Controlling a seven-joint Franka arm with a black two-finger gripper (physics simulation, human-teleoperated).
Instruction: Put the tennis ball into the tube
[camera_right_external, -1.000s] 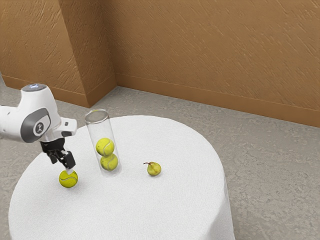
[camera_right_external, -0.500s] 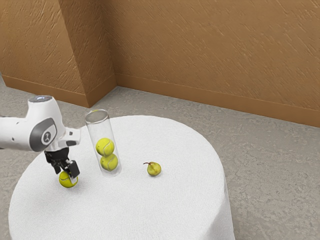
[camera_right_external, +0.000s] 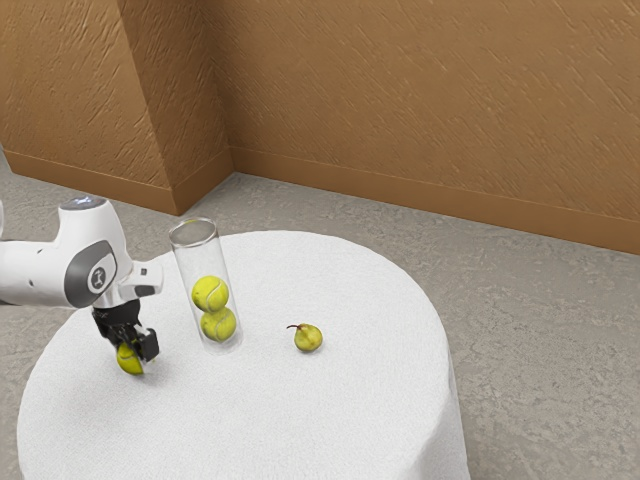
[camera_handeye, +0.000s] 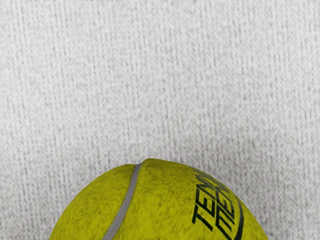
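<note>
The gripper (camera_right_external: 133, 354) is low over the tabletop at the exterior view's left, its fingers closed against two sides of a yellow-green tennis ball (camera_right_external: 129, 360). That ball is still down at the white cloth, partly covered by the near finger. In the wrist view the ball (camera_handeye: 165, 205) lies close under the hand, with dark lettering and a grey seam. The clear tube (camera_right_external: 189, 262) stands upright beside the hand, toward the exterior view's right, its mouth open at the top. Two tennis balls are stacked inside it, an upper ball (camera_right_external: 210, 294) and a lower ball (camera_right_external: 218, 324).
A small green-yellow pear (camera_right_external: 308, 338) lies on the round white-clothed table (camera_right_external: 300, 420), on the far side of the tube from the gripper. The tube's rim rises to about the height of the hand. A brown wall (camera_right_external: 420, 110) stands behind the table.
My hand has come down from above the ball to around it, and the fingers have closed on it. The ball has shifted slightly toward the exterior view's left. The tube and pear have stayed put.
</note>
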